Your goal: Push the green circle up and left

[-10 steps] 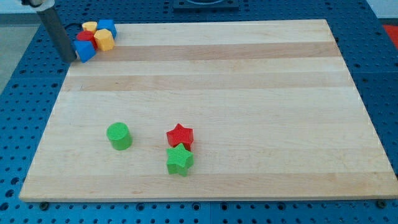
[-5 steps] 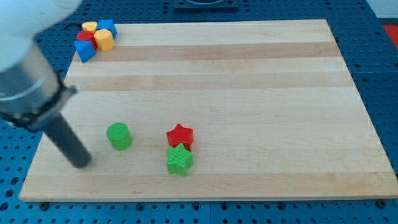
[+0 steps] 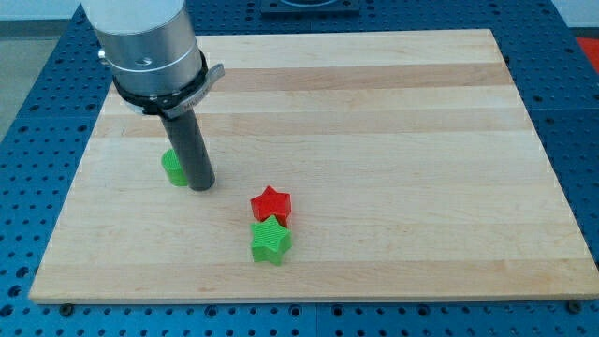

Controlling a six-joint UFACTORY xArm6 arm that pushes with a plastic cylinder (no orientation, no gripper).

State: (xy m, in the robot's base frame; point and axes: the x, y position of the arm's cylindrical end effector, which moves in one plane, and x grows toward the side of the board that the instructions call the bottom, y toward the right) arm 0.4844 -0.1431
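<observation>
Right at my tip: green circle, touching its left side, mostly hidden by rod. No fingers here. Red star, green star lower right on surface.

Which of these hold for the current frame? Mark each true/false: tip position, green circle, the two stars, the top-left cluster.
1. My tip sits at the view's right side of the green circle, right against it. True.
2. The green circle is fully visible. False: the rod covers its right part, so only a sliver shows.
3. The red star lies just above the green star in the view. True.
4. The green star is touching the green circle. False: it lies well apart, toward the view's lower right.
5. The cluster of blocks at the board's top-left corner is clearly visible. False: the arm's body covers that corner.
</observation>
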